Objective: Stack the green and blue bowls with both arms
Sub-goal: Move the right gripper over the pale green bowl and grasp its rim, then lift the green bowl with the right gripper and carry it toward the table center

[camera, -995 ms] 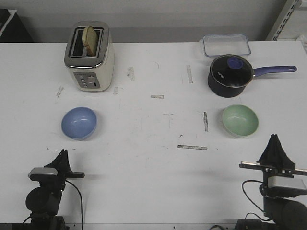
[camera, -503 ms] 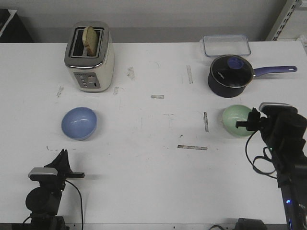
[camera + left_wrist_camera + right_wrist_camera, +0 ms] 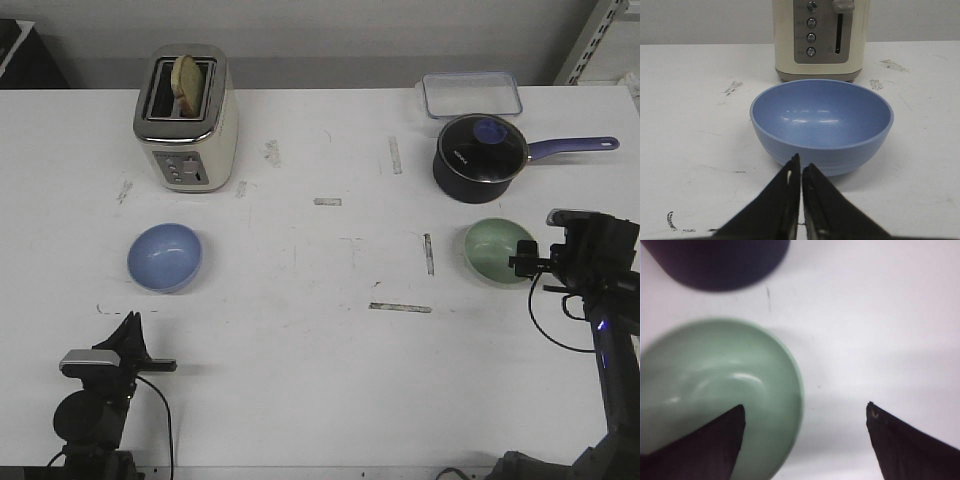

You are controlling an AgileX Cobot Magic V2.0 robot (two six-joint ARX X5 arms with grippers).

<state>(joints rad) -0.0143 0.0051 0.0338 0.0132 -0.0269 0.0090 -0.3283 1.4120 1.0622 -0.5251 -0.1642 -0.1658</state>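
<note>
The blue bowl [image 3: 165, 257] sits upright on the left of the white table. It fills the middle of the left wrist view [image 3: 821, 120]. My left gripper [image 3: 130, 328] is shut and empty, near the front edge, a short way short of the blue bowl [image 3: 801, 165]. The green bowl [image 3: 497, 250] sits upright on the right. My right gripper [image 3: 530, 262] is open above the green bowl's right rim. In the right wrist view [image 3: 805, 412] one finger [image 3: 705, 445] is over the green bowl [image 3: 715, 385] and the other is over bare table outside it.
A cream toaster [image 3: 187, 118] with a bread slice stands behind the blue bowl and also shows in the left wrist view [image 3: 820, 40]. A navy saucepan [image 3: 480, 158] with a glass lid stands just behind the green bowl. A clear container [image 3: 471, 94] lies behind the saucepan.
My right arm has come down from the front edge and reached out to the green bowl's right side. The left arm and both bowls have not moved.
</note>
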